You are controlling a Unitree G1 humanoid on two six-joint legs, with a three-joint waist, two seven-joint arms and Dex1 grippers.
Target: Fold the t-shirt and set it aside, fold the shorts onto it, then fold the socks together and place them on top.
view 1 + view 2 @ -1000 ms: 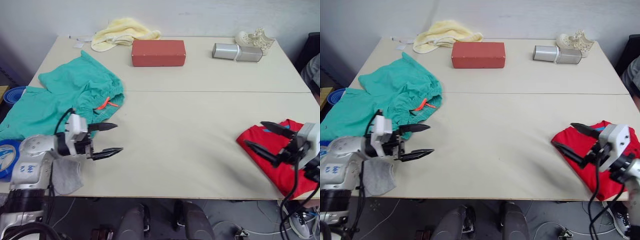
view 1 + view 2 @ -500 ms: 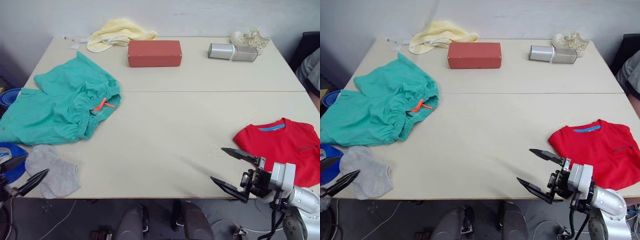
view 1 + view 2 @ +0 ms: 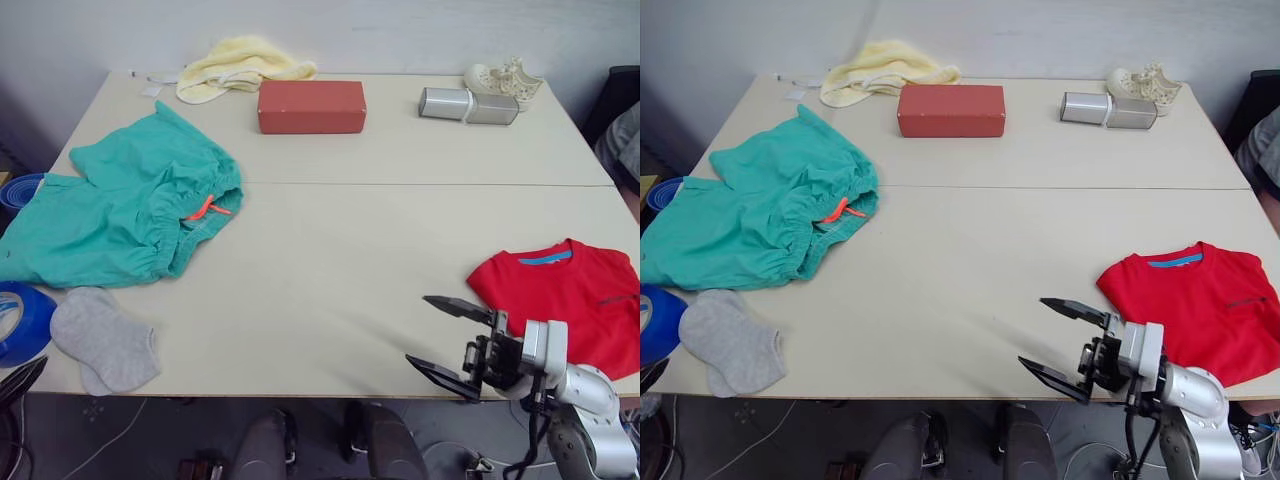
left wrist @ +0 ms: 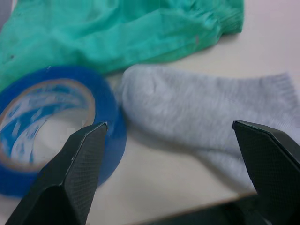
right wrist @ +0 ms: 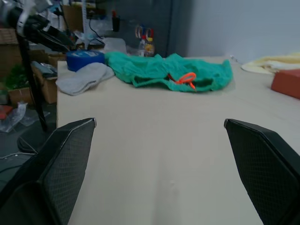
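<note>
The red t-shirt (image 3: 565, 305) lies folded at the table's front right. The teal shorts (image 3: 120, 215) are spread at the left, with the orange drawstring (image 3: 210, 208) showing. The grey socks (image 3: 105, 340) lie near the front left corner, one partly on the other. My right gripper (image 3: 417, 330) hovers open and empty at the front edge, just left of the t-shirt. My left gripper (image 4: 168, 124) is open and empty at the front left corner, pointing at the socks and a blue tape roll (image 4: 47, 122).
The blue tape roll (image 3: 18, 320) sits at the table's left edge beside the socks. Along the back stand a pale yellow towel (image 3: 240, 65), a red box (image 3: 311, 105), a silver cylinder (image 3: 468, 104) and a small white shoe (image 3: 505, 78).
Over the last second both arms drew back from above the garments to the front edge. Since half a second ago the left gripper drew back slightly and the right shifted slightly left.
</note>
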